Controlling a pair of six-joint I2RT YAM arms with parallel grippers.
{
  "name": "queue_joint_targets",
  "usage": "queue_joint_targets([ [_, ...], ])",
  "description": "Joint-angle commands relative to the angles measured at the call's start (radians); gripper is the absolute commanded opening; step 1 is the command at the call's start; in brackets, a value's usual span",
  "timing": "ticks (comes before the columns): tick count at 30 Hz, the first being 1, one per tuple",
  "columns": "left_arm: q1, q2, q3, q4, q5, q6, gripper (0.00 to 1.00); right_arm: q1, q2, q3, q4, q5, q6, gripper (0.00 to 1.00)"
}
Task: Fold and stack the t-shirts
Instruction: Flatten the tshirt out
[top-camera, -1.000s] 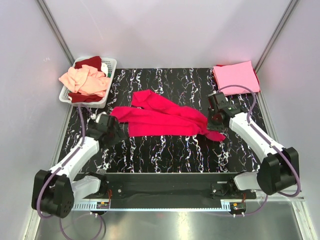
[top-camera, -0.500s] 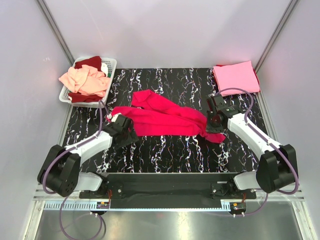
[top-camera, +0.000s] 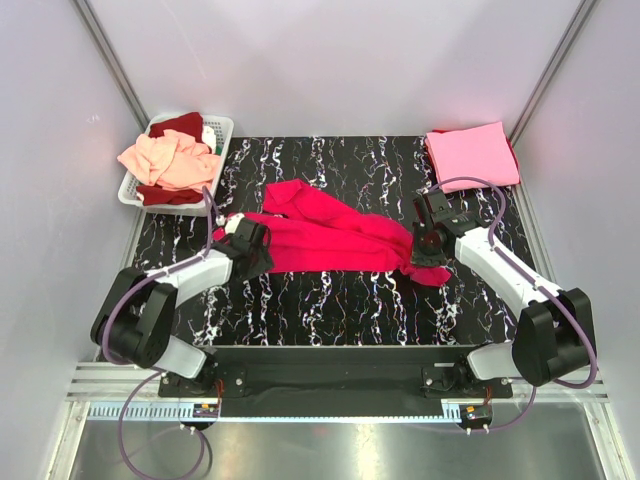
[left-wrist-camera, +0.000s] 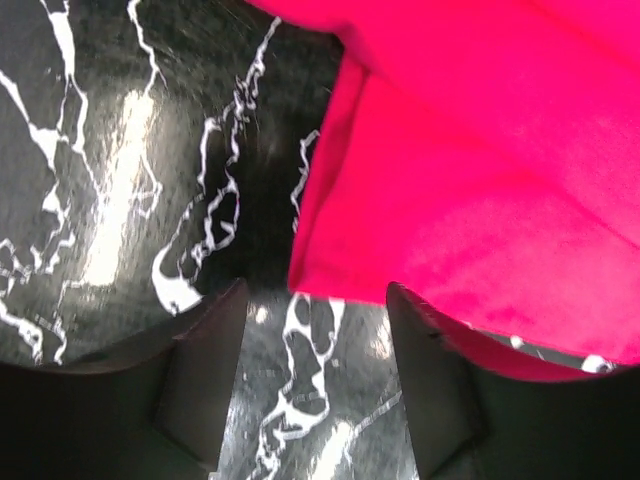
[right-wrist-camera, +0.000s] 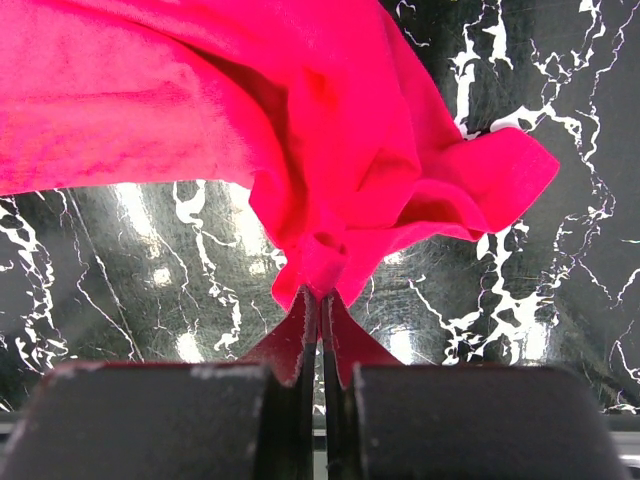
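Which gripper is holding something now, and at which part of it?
The right gripper is shut on a bunched edge of the crimson-red t-shirt at its right end. The left gripper is open, holding nothing.

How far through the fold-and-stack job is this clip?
Early. One light pink shirt lies folded flat at the far right corner. The crimson-red shirt is spread rumpled mid-table: the right gripper is shut on its bunched edge, and the left gripper is open at its opposite corner. The peach shirt and dark maroon shirt remain heaped in the white basket.
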Motion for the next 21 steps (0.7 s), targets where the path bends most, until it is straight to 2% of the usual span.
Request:
queue_joint_targets([
  [1, 0.006, 0.041, 0.032, 0.074, -0.017, 0.014, 0.53, 0.004, -0.003, -0.001, 0.026, -0.011, 0.005, 0.0],
  [3, 0.004, 0.067, 0.029, 0.088, -0.013, 0.011, 0.49, 0.004, -0.004, 0.001, 0.026, -0.011, 0.003, 0.0],
  [6, 0.006, 0.083, 0.022, 0.105, 0.0, 0.011, 0.35, 0.004, -0.001, 0.001, 0.029, -0.013, 0.008, 0.0],
  [8, 0.006, 0.081, 0.022, 0.102, 0.009, 0.015, 0.12, 0.004, 0.002, -0.004, 0.031, -0.019, 0.009, 0.0],
  [10, 0.006, 0.051, 0.032, 0.073, 0.012, 0.02, 0.0, 0.006, -0.002, -0.006, 0.031, -0.025, 0.015, 0.0],
  [14, 0.0, -0.077, 0.048, -0.015, -0.019, 0.029, 0.0, 0.004, -0.022, 0.002, 0.011, -0.04, 0.028, 0.0],
  [21, -0.008, -0.388, 0.182, -0.333, -0.086, 0.06, 0.0, 0.006, -0.171, 0.071, -0.046, -0.059, 0.058, 0.0],
])
